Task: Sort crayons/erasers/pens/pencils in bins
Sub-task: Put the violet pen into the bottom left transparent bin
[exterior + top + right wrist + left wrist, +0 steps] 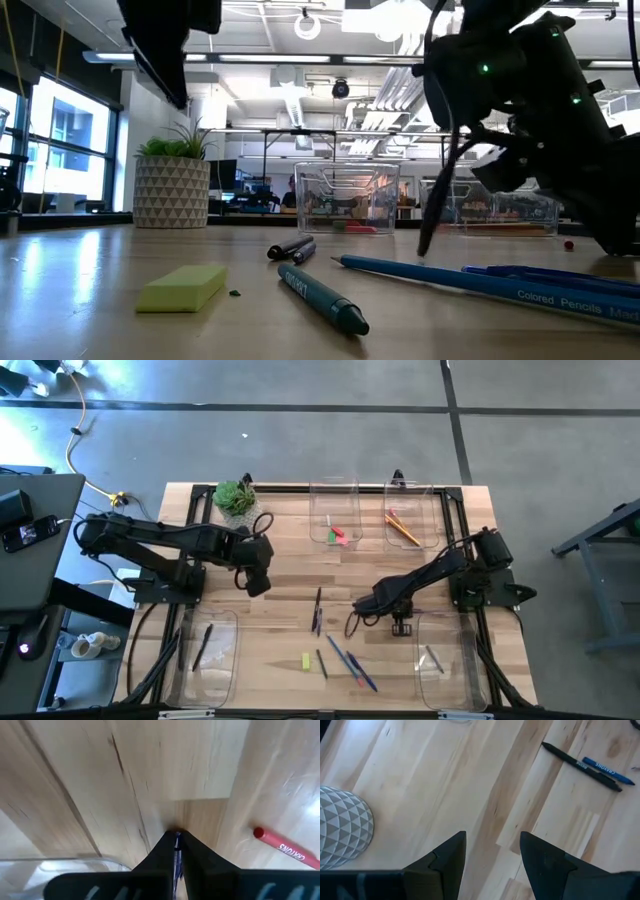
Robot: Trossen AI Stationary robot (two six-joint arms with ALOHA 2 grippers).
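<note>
Right gripper (176, 840) is clamped on what looks like a blue stick, beside the five-o'clock bin (443, 660). Thin pinch: it could slip and miss. Left gripper (492, 852) hangs open at nine o'clock over bare bench (290, 575).

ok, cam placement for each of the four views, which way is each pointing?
High: overhead, straight down on table; both arms, left gripper, right gripper.
Low: tabletop height, level across yellow-green eraser toward the room; arms hang from above.
Left wrist: down past open fingers at black pen.
Right wrist: down past shut fingers pinching a blue stick.
Shared: planter, low and high.
</note>
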